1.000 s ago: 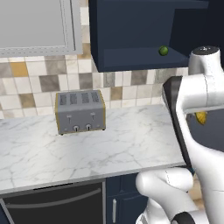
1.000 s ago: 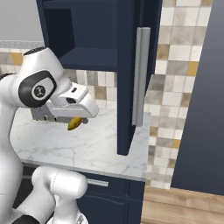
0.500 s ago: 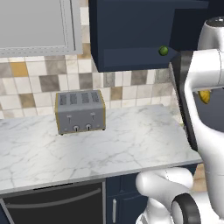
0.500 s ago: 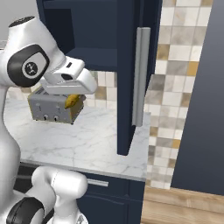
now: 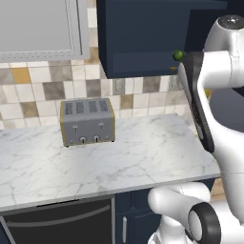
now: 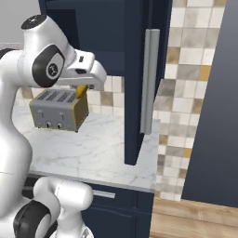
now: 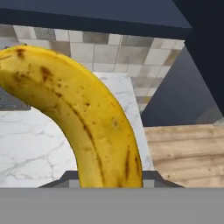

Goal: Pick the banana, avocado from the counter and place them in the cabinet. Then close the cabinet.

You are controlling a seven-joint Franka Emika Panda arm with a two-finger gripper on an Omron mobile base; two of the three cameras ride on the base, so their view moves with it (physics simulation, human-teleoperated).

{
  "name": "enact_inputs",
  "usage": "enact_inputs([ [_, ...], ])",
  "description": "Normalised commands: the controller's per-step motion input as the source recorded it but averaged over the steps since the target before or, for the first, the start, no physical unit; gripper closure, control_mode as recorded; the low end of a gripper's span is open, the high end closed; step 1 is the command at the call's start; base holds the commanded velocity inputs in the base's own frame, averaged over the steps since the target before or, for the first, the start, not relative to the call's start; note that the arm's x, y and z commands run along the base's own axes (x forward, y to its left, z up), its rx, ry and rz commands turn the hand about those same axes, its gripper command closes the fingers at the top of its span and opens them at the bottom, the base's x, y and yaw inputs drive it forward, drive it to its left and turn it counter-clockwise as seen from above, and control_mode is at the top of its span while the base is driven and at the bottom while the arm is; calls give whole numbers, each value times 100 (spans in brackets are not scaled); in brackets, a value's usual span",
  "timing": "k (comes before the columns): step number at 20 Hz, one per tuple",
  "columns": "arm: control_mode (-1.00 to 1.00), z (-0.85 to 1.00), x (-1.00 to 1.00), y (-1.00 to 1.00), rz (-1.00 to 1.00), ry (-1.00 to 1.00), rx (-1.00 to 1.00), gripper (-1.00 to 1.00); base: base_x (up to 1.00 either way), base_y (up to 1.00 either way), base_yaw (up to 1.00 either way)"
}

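Observation:
My gripper is shut on the banana, a yellow curved fruit with brown specks that looms large in the hand view. It hangs in the air above the counter, just under the navy cabinet and to the left of its open door. The avocado, a small dark green ball, sits inside the cabinet at the front edge of its floor, close to my upper arm. The finger pads show on either side of the banana.
A grey four-slot toaster stands at the back of the counter, below and left of the gripper. The open door's silver bar handle hangs to the gripper's right. A light grey framed cabinet is at upper left. Wooden floor lies beyond the counter's end.
The arm has lifted the banana from just above the counter to the height of the cabinet's underside. The avocado and the door have stayed put.

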Motion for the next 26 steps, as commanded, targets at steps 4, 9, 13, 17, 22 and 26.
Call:
enact_inputs([
  [4,-100,18,68,17,8,-11,0,100,0,0,0],
  [9,-100,0,75,5,2,0,0,100,0,0,0],
  [13,-100,0,79,9,0,0,0,100,0,0,0],
  [17,-100,0,75,8,0,0,0,100,0,0,0],
  [22,-100,0,82,9,0,0,0,100,0,0,0],
  [26,-100,0,85,5,0,0,0,100,0,0,0],
])
